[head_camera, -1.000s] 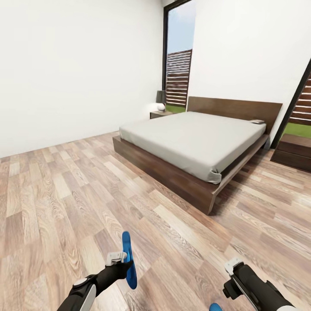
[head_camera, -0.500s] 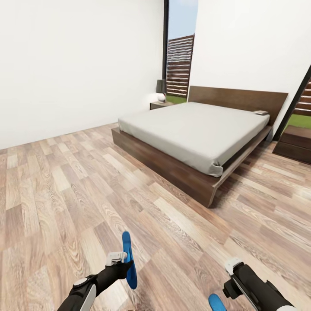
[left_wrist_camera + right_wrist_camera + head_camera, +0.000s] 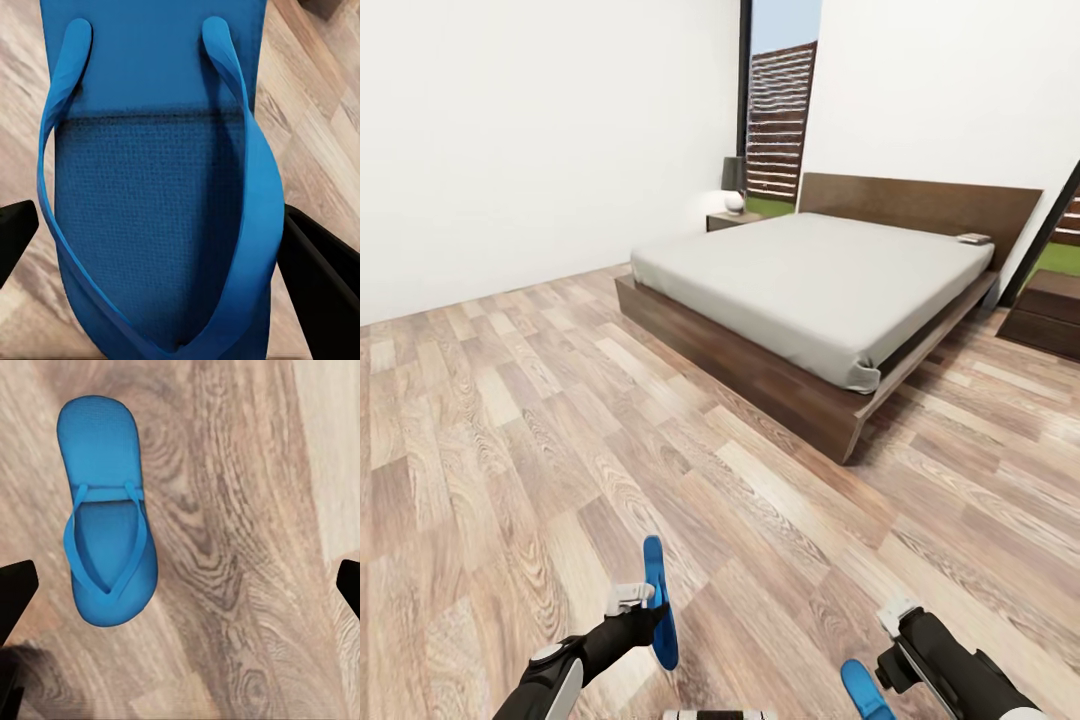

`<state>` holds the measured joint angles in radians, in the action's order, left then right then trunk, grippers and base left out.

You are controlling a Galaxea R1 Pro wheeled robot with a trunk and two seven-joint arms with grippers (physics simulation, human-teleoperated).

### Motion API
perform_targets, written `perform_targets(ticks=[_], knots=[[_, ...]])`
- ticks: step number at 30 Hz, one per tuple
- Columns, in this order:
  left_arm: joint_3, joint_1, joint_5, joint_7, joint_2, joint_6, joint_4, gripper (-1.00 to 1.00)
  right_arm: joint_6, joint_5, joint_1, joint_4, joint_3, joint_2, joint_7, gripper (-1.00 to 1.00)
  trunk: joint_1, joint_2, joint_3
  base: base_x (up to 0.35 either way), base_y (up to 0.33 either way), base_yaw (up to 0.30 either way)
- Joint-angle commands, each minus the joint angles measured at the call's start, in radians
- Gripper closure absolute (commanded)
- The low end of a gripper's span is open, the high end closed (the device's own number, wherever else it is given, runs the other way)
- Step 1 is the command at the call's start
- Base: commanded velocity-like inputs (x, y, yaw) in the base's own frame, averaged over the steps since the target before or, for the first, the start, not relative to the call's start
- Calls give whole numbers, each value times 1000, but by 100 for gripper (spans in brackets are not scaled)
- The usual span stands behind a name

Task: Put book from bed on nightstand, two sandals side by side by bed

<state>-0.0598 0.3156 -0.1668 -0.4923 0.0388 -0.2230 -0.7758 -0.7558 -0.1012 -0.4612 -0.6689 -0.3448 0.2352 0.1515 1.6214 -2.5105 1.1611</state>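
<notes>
Head view. The bed, a low platform of dark brown wood with a matching headboard and a smooth pale grey mattress, stands against the far white wall of the bedroom. A small flat item, probably the book, lies on the mattress just in front of the headboard; its cover is too small to read. One nightstand, dark and glossy-topped, stands beside the bed's head on the window side, carrying a small white rounded object; a second dark cabinet stands at the bed's opposite side. A tall black-framed window behind the nightstand shows a slatted brown fence. The floor is light wood plank with strong grain. Well short of the bed's foot, the left gripper extends forward on a black forearm, clamped on a bright blue sandal held on edge. The right gripper reaches forward beside a second sandal lying on the floor.

Left wrist view. The held sandal shows a finely dimpled footbed and a smooth Y-shaped strap, gripped between the two black fingers.

Right wrist view. The second sandal lies flat, strap up, on the planks. The black fingers stand wide apart, holding nothing.
</notes>
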Motion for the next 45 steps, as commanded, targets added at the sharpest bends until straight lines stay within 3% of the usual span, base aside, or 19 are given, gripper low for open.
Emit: perform_targets(ticks=[1, 11, 16, 20, 24, 27, 31, 42, 45], knots=[[-5, 0, -11, -7, 0, -11, 0, 100, -3, -11, -1, -2, -5, 0, 8, -100, 0, -1, 5, 0, 0, 0], [-5, 0, -11, -12, 0, -12, 0, 100, 29, 4, -1, -3, -5, -6, 20, -100, 5, -3, 44, 0, 0, 0], [-5, 0, -11, -12, 0, -12, 0, 100, 30, 94, -1, -7, -1, 0, 21, -100, 7, -4, 63, 0, 0, 0], [-5, 0, -11, -12, 0, -11, 0, 100, 30, 134, 0, -13, -2, 2, 28, -100, 9, -5, 78, 0, 0, 0], [-5, 0, -11, -12, 0, -10, 0, 100, 30, 153, -1, -18, -1, 2, 148, -100, 11, -6, 94, 0, 0, 0], [-5, 0, -11, -12, 0, -10, 0, 100, 31, 154, -1, -18, 0, 3, 285, -100, 12, -7, 105, 0, 0, 0], [-5, 0, -11, -12, 0, -10, 0, 100, 33, 151, -1, -17, 3, 3, 328, -100, 14, -8, 121, 0, 0, 0], [-5, 0, -10, -12, 0, -9, 0, 100, 35, 149, -1, -17, 4, 3, 323, -100, 19, -10, 163, 0, 0, 0], [-5, 0, -10, -12, 0, -9, 0, 100, 51, 149, -1, -17, 4, 3, 231, -100, 20, -11, 175, 0, 0, 0]])
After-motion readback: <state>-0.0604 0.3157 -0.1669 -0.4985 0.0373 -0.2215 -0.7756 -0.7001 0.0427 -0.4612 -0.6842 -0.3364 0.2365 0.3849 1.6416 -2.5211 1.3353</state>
